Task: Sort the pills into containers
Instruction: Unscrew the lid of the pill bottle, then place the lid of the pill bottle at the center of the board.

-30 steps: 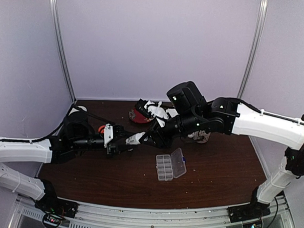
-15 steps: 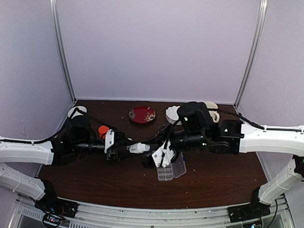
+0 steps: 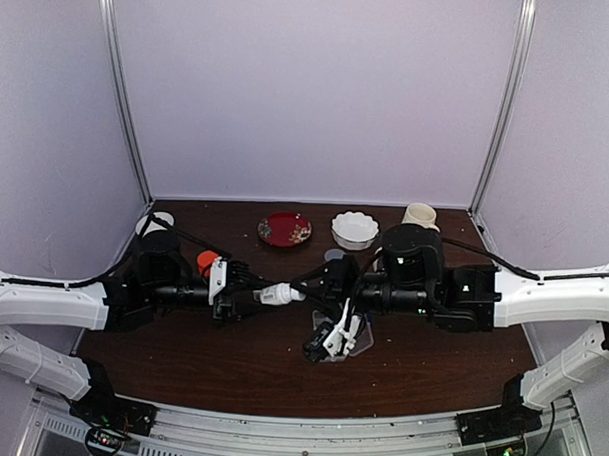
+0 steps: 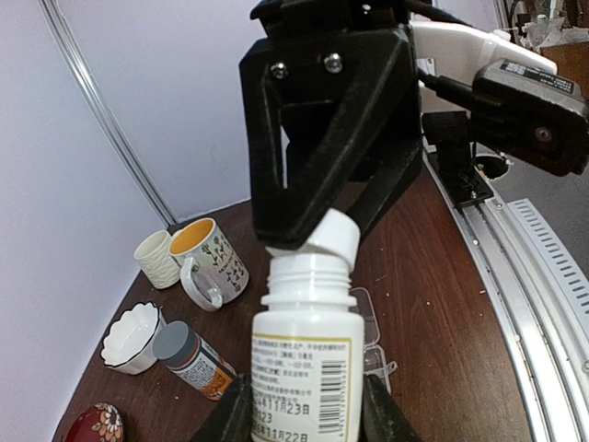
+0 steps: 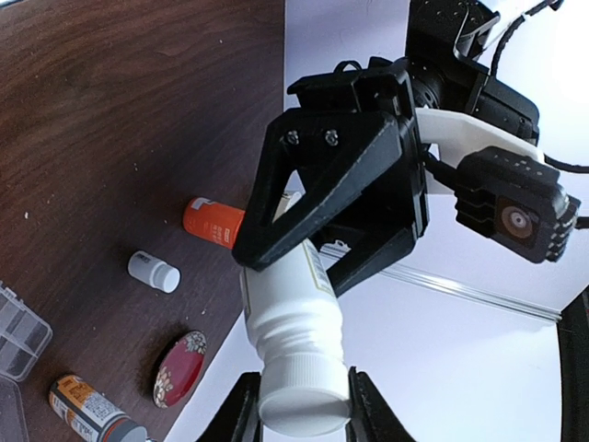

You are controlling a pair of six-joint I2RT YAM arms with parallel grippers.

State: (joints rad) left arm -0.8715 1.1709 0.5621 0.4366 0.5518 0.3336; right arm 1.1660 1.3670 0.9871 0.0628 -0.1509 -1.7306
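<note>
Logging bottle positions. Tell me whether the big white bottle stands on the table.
No, the big white bottle is held off the table in the left gripper.

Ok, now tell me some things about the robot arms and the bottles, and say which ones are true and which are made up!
1. The left gripper holds a white bottle. True.
2. The little plate at the back is blue. False: it is red.
3. The right gripper pinches the white bottle's cap. True.
4. A gripper is holding the orange bottle. False: it is down on the table, with no gripper on it.
5. The yellow-lined mug stands next to a ribbed cream cup. True.
</note>
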